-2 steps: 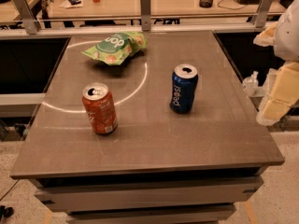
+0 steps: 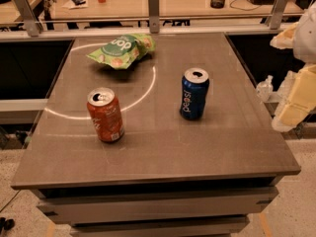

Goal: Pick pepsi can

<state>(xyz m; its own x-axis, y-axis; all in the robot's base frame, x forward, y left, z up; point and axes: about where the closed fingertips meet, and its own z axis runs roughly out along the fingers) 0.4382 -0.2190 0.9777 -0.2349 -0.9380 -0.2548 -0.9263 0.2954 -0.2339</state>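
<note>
Nothing has shifted: gripper (image 2: 295, 102) hangs off the bench's (image 2: 148, 152) right edge, whether spread or pressed I cannot tell; pepsi can (image 2: 194, 94) untouched.

White "pepsi" runs vertically down the blue can (image 2: 194, 94). The green bag (image 2: 121, 50) shows big white letters, not surely readable. The orange can's (image 2: 105, 115) label can't be read. The claw (image 2: 292, 106) hangs beside the tabletop's (image 2: 163, 152) right edge.

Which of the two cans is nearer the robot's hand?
The dark blue pepsi can: it stands right of the orange-red can, on the side where the hand hangs beyond the table's right edge.
</note>
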